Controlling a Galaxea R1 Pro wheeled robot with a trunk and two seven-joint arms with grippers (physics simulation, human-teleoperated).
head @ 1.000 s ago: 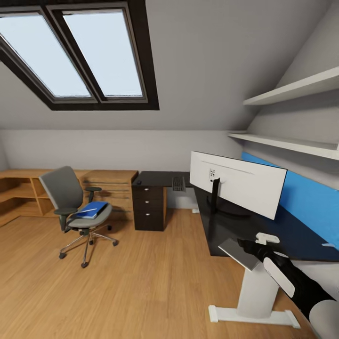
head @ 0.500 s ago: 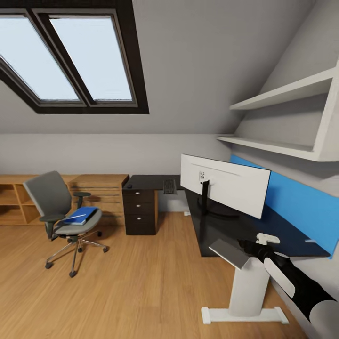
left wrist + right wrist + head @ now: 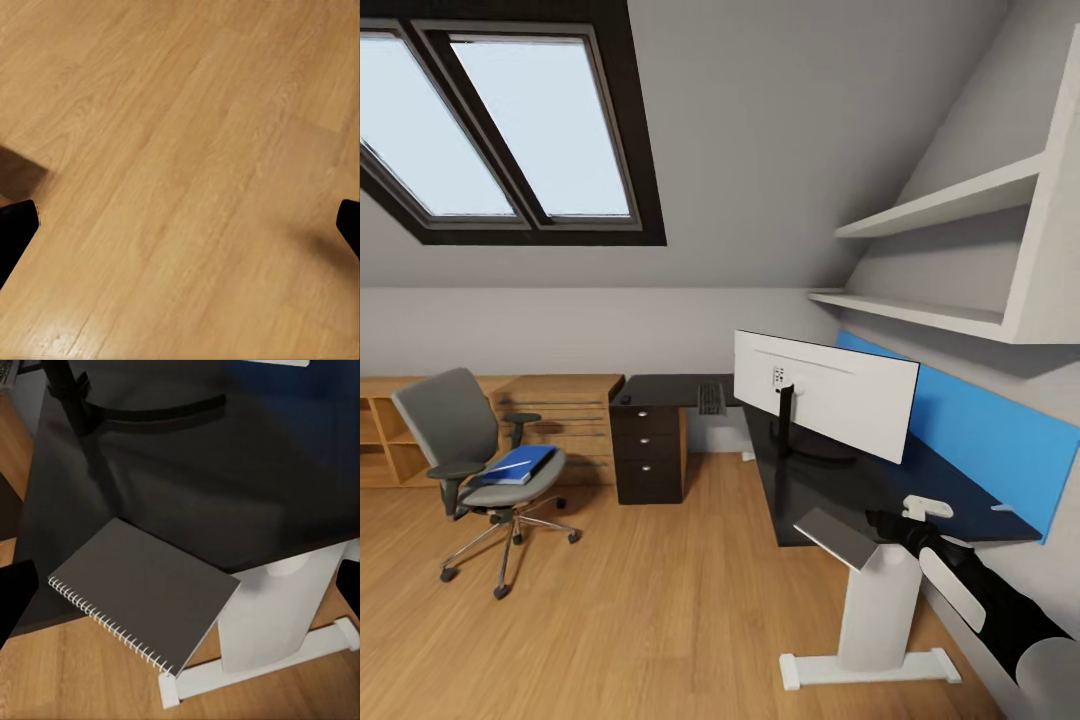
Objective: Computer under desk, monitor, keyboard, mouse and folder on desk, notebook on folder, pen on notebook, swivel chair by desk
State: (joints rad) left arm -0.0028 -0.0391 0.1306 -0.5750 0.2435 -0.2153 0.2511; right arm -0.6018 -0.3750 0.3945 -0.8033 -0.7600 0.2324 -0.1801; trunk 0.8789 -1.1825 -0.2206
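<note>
From the head camera I see the bright-blue folder (image 3: 517,464) lying on the grey swivel chair (image 3: 470,462), well apart from the glossy black tabletop (image 3: 830,478) carrying the white-backed monitor (image 3: 823,393). My left wrist camera shows the left pincer (image 3: 180,225) spread apart over the wood floor (image 3: 187,150). My right wrist camera shows the right pincer (image 3: 184,585) spread apart above the grey spiral-bound notebook (image 3: 142,589) overhanging the tabletop's corner.

A dark-framed skylight (image 3: 510,125) sits in the sloped ceiling, white shelves (image 3: 950,255) line the wall, and a wood cabinet (image 3: 560,410) stands on plank flooring (image 3: 640,610).

An attic home office: sloped ceiling with skylight (image 3: 500,120) at upper left, wood floor (image 3: 640,610), desk (image 3: 860,490) with monitor (image 3: 825,393), swivel chair (image 3: 470,460) at left.
</note>
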